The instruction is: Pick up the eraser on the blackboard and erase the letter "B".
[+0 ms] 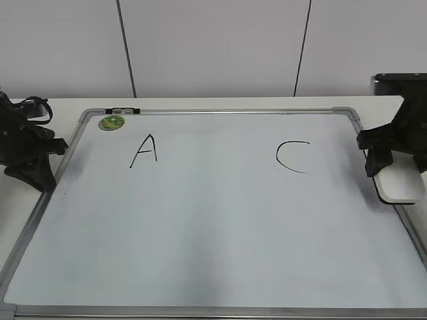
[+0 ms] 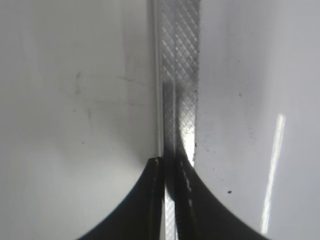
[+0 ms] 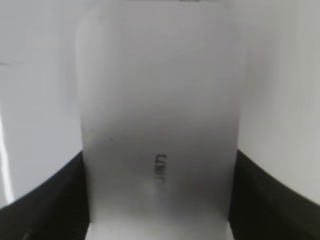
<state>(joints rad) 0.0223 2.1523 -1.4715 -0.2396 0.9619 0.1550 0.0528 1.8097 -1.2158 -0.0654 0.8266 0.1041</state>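
The blackboard (image 1: 220,233) is a white dry-erase board lying flat on the table. It bears a black "A" (image 1: 145,151) and a black "C" (image 1: 292,157). No letter "B" shows; the board between them is bare. My right gripper (image 1: 377,167) is at the board's right edge, shut on the white eraser (image 1: 400,183). In the right wrist view the eraser (image 3: 160,100) fills the space between the two jaws (image 3: 159,155), with grey lettering on top. My left gripper (image 1: 45,179) is shut and empty over the board's left frame (image 2: 182,75), as its wrist view (image 2: 172,162) shows.
A round green magnet (image 1: 111,123) sits at the board's top left corner, next to a short black-and-silver clip on the top frame. A white wall stands behind the table.
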